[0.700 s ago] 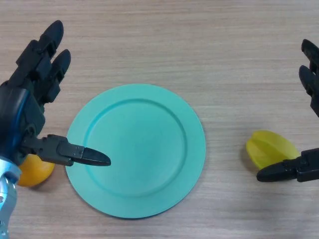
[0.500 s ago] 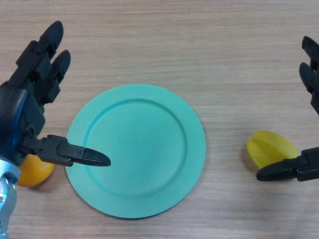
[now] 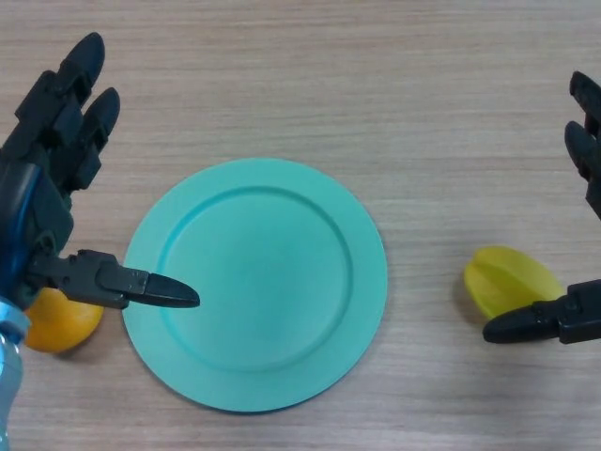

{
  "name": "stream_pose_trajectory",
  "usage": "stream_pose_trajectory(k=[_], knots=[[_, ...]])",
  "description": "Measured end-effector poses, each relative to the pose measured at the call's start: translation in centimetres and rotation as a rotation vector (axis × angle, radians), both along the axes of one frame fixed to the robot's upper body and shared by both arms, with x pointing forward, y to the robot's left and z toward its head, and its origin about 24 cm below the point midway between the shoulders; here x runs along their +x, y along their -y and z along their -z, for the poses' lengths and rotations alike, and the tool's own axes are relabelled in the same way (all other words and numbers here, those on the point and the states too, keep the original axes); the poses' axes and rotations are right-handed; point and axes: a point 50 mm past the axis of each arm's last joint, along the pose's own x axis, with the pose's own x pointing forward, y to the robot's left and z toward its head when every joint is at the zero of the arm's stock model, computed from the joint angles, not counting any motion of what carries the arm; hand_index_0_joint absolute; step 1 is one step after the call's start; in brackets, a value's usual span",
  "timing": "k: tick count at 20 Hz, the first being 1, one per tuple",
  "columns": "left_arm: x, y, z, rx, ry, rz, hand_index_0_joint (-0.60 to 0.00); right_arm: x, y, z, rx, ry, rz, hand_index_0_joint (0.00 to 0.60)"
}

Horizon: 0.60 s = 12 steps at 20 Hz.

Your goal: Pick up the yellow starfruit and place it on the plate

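Observation:
The yellow starfruit (image 3: 510, 279) lies on the wooden table to the right of the green plate (image 3: 255, 282), apart from it. My right hand (image 3: 575, 315) enters at the right edge, open, with its thumb just below the starfruit and its fingers (image 3: 588, 141) above and to the right of it. The fruit sits in the gap between them, unheld. My left hand (image 3: 42, 202) hovers open at the left, its thumb (image 3: 141, 283) reaching over the plate's left rim. The plate is bare.
An orange fruit (image 3: 58, 321) rests on the table at the plate's left edge, partly hidden under my left hand. Wooden tabletop (image 3: 329, 85) stretches behind the plate.
My left hand has shifted slightly to the left and up, uncovering a bit more of the orange fruit. The right hand and the starfruit have stayed put.

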Motion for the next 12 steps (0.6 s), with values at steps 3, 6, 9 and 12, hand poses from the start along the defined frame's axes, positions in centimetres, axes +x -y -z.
stream_pose_trajectory(k=[3, 6, 9, 12], knots=[[0.1, -0.1, 0.2, -0.003, -0.010, -0.002, 0.000, 0.2, 0.2, 0.4, 0.003, -0.017, 0.016, 0.000], [0.2, -0.1, 0.1, 0.000, -0.007, -0.001, 0.000, 0.8, 0.7, 1.7, -0.015, -0.036, 0.030, 0.000], [0.6, -0.2, 0.1, 0.003, -0.014, -0.002, 0.000, 1.5, 1.7, 4.1, -0.073, -0.110, 0.071, 0.000], [1.3, 0.0, 0.8, -0.005, -0.046, 0.006, 0.000, 1.9, 2.3, 5.8, -0.064, -0.160, 0.103, 0.000]])
